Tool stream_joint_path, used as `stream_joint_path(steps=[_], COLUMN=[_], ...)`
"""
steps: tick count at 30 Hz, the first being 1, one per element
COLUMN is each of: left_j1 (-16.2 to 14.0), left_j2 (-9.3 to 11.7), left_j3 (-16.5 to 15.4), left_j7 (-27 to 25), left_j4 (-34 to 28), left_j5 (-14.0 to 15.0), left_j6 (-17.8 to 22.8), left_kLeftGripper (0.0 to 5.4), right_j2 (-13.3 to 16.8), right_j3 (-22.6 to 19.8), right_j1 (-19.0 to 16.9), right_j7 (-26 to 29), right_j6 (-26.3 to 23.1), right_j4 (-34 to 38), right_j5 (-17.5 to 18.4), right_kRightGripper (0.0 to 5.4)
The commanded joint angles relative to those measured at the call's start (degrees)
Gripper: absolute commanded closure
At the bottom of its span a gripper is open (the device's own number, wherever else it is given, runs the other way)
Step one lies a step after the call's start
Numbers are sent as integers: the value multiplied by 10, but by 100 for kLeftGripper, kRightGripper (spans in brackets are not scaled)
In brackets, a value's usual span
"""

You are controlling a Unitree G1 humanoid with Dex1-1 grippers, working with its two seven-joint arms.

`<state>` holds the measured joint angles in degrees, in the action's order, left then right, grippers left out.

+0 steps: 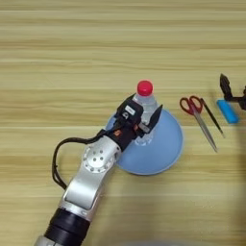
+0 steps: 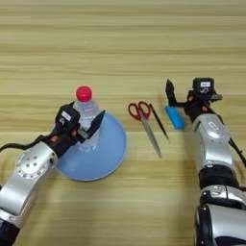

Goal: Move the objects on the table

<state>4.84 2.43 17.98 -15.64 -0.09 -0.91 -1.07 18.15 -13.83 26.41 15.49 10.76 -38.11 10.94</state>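
A clear bottle (image 1: 146,109) with a red cap stands upright on the middle of a round light-blue plate (image 1: 166,146). My left gripper (image 1: 143,115) reaches in from the lower left and is shut on the bottle's lower body, one black finger (image 1: 156,116) on its right side. Red-handled scissors (image 2: 145,122) lie flat to the right of the plate, blades pointing toward me. A bright-blue block (image 2: 175,117) lies right of the scissors. My right gripper (image 2: 185,97) hovers just behind the block, open, holding nothing.
A thin black stick (image 2: 159,122) lies along the scissors' right side. The wooden table (image 1: 72,57) stretches wide behind and to the left of the plate. My right forearm (image 2: 214,144) runs along the right edge toward me.
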Motion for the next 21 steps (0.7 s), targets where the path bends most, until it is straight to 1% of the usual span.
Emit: stream_joint_path(steps=[1, 5, 6, 8, 9, 14, 21], left_j1=[1, 3, 3, 3, 3, 4, 4], left_j2=[1, 2, 2, 1, 0, 0, 0], left_j3=[-5, -5, -5, -5, -5, -4, -3], left_j7=[6, 12, 13, 15, 15, 17, 19], left_j4=[22, 28, 29, 31, 33, 37, 38], left_j5=[-10, -18, -20, -24, -25, -28, -36], left_j6=[7, 6, 7, 6, 6, 6, 6], left_kLeftGripper=[215, 215, 186, 171, 155, 122, 51], right_j2=[-2, -2, -2, -2, -2, -2, -2], right_j3=[3, 3, 3, 3, 3, 3, 4], right_j1=[2, 2, 2, 1, 1, 1, 1], right_j7=[1, 1, 1, 1, 1, 1, 1], right_j6=[-3, -3, -3, -3, -3, -3, -3], right_j4=[9, 9, 9, 10, 10, 11, 11], right_j5=[-1, -1, -1, -1, -1, -1, -1], right_kRightGripper=[0, 0, 0, 0, 0, 0, 0])
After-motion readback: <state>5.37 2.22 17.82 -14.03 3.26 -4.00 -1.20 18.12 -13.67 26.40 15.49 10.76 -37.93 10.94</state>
